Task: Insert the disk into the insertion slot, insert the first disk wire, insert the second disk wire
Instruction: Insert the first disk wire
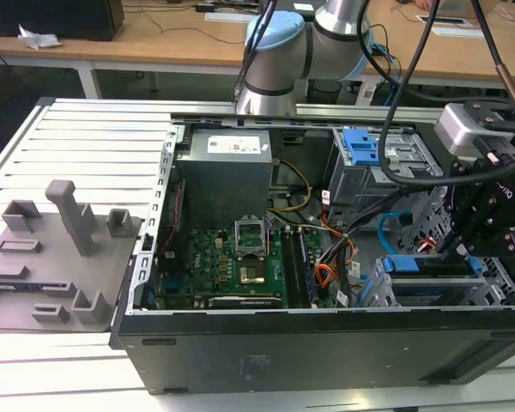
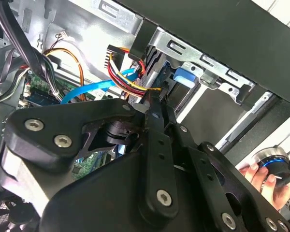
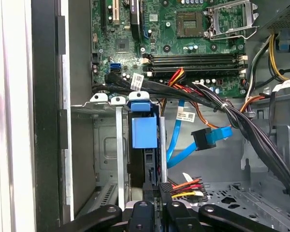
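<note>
The disk (image 3: 144, 131), in its bright blue carrier, sits inside the insertion slot (image 3: 106, 150), a grey metal cage at the case's corner on the exterior view's right (image 1: 373, 287). My gripper (image 3: 158, 187) hangs just behind the disk's rear edge, shut on the dark plug of the first disk wire (image 3: 186, 185), a red, yellow and black bundle. That bundle (image 2: 128, 77) runs into the closed fingertips (image 2: 158, 101) in the second wrist view. The second disk wire (image 3: 176, 145), a light-blue flat cable, hangs loose beside it with its plug (image 3: 208, 137) free. The gripper (image 1: 459, 249) stands over the disk (image 1: 425, 264).
A thick black cable bundle (image 3: 232, 116) crosses above the cage, with the motherboard (image 3: 183, 43) beyond it. A taller cage with a blue-handled carrier (image 1: 360, 148) stands further back. A person's hand (image 2: 258, 176) holds a knob outside the case. A grey fixture plate (image 1: 60, 249) lies at the exterior view's left.
</note>
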Robot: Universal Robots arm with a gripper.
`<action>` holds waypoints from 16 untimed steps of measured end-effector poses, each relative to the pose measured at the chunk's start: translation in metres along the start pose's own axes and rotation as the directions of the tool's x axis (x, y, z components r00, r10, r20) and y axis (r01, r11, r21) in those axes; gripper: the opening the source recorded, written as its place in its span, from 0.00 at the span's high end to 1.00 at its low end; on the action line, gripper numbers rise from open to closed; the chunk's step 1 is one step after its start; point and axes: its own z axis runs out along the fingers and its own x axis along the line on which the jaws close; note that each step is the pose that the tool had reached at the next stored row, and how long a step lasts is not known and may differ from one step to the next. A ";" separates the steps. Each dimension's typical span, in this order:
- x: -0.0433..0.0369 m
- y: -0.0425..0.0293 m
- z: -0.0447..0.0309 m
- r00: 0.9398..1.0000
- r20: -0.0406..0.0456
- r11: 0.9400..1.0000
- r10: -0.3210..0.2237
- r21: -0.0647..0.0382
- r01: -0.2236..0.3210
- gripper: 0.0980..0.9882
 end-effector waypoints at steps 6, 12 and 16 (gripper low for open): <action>-0.0001 -0.0001 0.0005 1.000 0.000 1.000 0.000 0.000 0.000 0.92; 0.0006 0.0009 -0.0242 1.000 0.000 1.000 0.000 0.000 0.000 0.84; 0.0009 0.0015 -0.0399 1.000 0.000 1.000 0.000 0.000 0.000 0.84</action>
